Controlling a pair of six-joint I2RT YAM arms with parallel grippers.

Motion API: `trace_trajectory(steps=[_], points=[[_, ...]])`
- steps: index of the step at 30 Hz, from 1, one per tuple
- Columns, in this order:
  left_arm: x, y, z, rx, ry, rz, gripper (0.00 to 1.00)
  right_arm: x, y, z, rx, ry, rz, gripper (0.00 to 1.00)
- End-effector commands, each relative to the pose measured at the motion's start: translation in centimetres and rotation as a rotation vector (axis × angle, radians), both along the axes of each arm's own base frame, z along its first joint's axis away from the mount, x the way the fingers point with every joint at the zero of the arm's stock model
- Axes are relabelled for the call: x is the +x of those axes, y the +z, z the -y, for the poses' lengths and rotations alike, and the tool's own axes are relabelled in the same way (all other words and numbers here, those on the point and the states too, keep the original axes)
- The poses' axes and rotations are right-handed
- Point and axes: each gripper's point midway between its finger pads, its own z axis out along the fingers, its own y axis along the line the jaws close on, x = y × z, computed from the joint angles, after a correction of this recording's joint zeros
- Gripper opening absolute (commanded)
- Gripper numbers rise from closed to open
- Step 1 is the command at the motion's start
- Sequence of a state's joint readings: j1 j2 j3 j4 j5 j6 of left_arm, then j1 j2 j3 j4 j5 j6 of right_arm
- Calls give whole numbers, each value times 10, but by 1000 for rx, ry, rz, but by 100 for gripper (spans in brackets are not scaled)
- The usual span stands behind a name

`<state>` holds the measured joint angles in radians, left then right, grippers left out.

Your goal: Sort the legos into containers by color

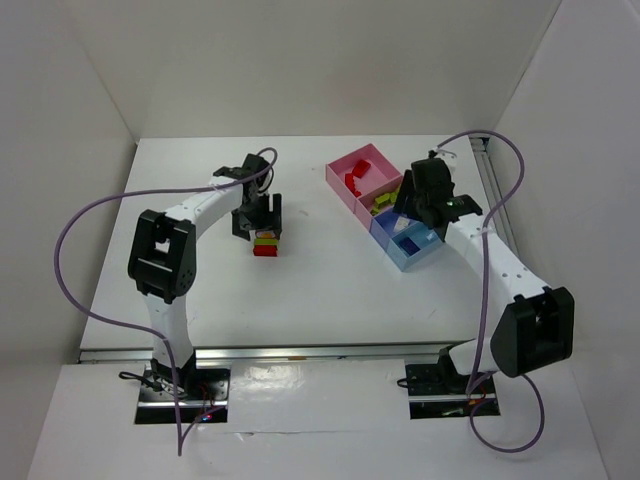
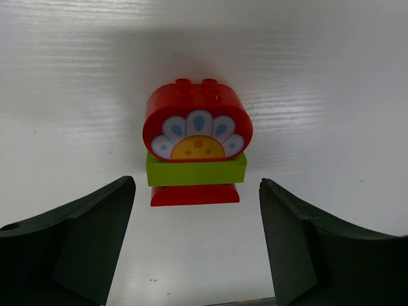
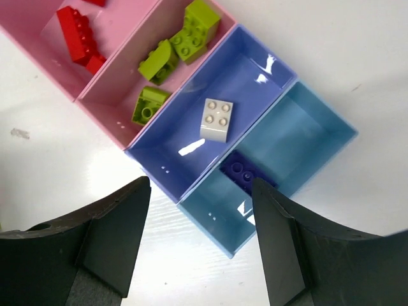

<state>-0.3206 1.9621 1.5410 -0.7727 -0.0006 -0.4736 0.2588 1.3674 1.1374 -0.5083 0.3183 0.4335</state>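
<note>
- Legos (image 1: 266,246) not sorted yet stand as one small stack on the desk (image 1: 330,290), left of centre: a red round piece with a flower face (image 2: 197,131) on a lime brick (image 2: 196,170) on a red base (image 2: 194,194).
- We see white desk on every side of this stack; it is well apart from the desk edges and the side walls.
- Our left hand (image 1: 260,228) sits at the stack with its fingers (image 2: 95,242) wide apart, one on each side of the base, with a gap of desk showing on both sides.
- The containers (image 3: 159,156) lie on a slant toward the right back of the desk, near its right edge.
- Our right hand (image 3: 201,191) hangs above the seam between the purple-blue box and the light blue box (image 3: 306,134), fingers apart and gripping nothing.
- Red bricks (image 3: 80,35) lie in the end pink box, three lime bricks (image 3: 156,60) in the next, a beige brick (image 3: 215,119) in the purple-blue box.
- A dark purple brick (image 3: 245,173) lies in the light blue box, just beside the right finger.
- The end pink box is cut off by the frame in the wrist view, and from above our right arm covers part of the row.
</note>
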Motion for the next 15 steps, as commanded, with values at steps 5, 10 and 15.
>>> trace_trajectory(steps=[5,10,15], points=[[1,0,-1,78,26,41,95,7,8,-10,-20,8,23,72],[-11,-17,0,57,15,9,100,11,9,-20,-14,33,21,73],[-14,-24,5,27,-5,3,92,15,11,-29,-19,48,24,73]])
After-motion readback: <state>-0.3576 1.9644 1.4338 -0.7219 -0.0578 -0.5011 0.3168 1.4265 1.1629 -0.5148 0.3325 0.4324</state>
